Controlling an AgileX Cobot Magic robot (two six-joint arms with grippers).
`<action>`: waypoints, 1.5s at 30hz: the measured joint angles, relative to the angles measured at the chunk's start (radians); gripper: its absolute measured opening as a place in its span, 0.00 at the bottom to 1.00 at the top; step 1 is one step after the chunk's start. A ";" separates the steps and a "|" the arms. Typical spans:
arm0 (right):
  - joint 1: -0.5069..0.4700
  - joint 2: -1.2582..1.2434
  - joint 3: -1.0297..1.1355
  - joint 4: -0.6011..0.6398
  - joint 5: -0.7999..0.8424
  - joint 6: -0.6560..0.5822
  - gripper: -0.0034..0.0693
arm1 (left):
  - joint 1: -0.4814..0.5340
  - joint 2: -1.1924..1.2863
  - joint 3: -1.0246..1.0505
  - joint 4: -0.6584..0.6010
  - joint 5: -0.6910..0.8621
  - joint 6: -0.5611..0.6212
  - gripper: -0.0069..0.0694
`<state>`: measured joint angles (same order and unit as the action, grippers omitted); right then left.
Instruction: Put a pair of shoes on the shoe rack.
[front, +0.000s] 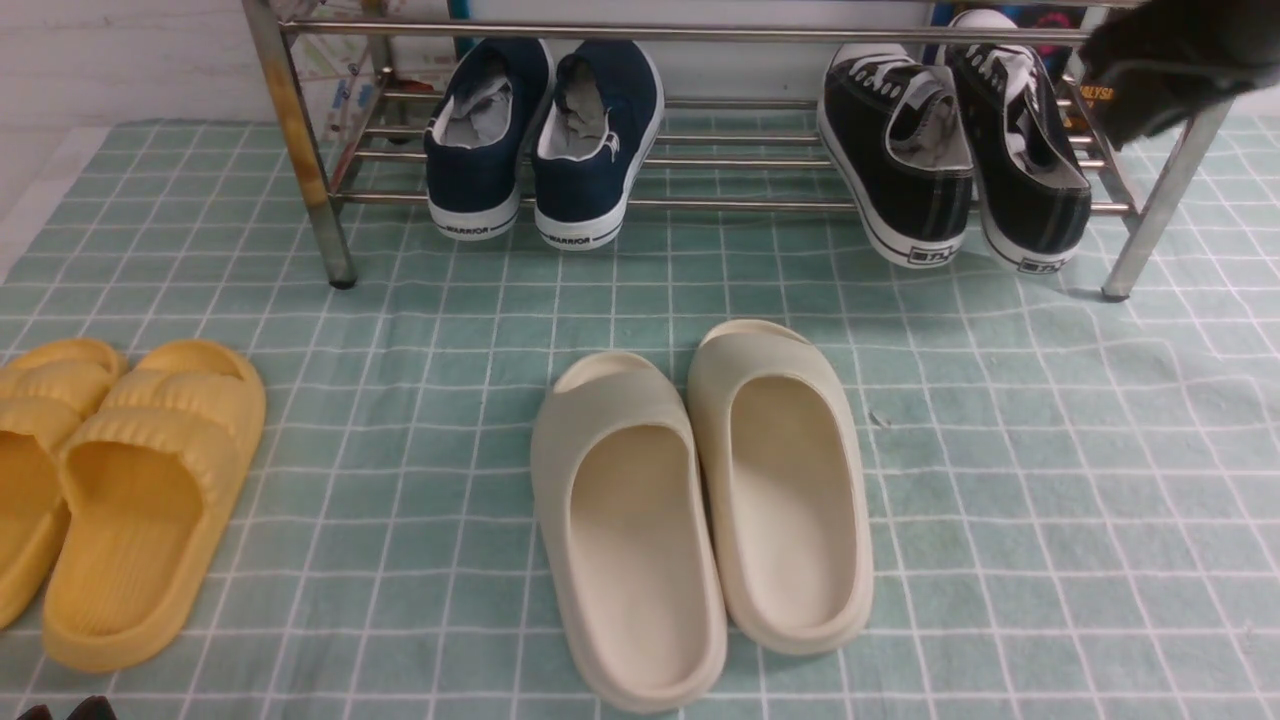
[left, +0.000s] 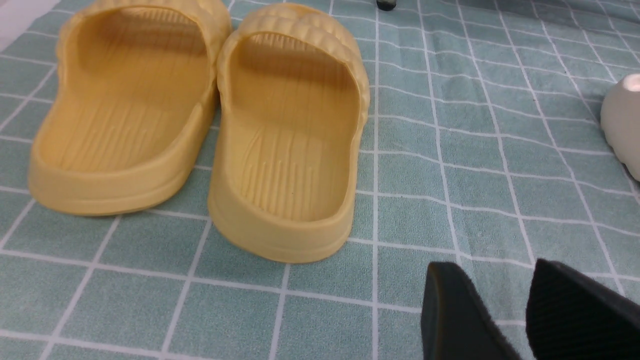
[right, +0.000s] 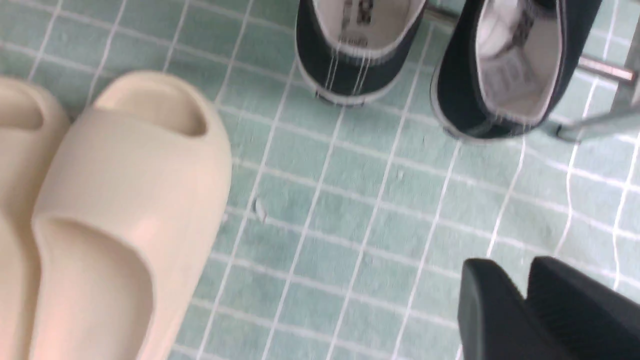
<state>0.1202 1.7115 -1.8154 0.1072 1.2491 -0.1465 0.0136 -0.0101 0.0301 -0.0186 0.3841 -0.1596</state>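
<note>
At the upper right of the front view the right arm (front: 1170, 60) is a dark lump cut off by the edge; the top bar of the shoe rack (front: 680, 33) hides part of the toes of the black sneakers (front: 950, 150); their heel labels are too small to read; at the far left one of the yellow slides (front: 30, 470) is cut off; the right wrist view is blurry, so it is hard to tell if the fingers of the right gripper (right: 505, 265) touch.
</note>
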 joint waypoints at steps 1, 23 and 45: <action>0.000 -0.074 0.087 0.005 -0.001 0.000 0.16 | 0.000 0.000 0.000 0.000 0.000 0.000 0.40; 0.000 -1.632 1.066 -0.049 -0.348 0.266 0.04 | 0.000 0.000 0.000 0.000 0.000 0.000 0.40; 0.000 -1.731 1.244 -0.097 -0.478 0.268 0.04 | 0.000 0.000 0.000 0.000 0.000 0.000 0.40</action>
<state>0.1202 -0.0196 -0.5710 0.0100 0.7710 0.1217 0.0136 -0.0101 0.0301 -0.0186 0.3841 -0.1596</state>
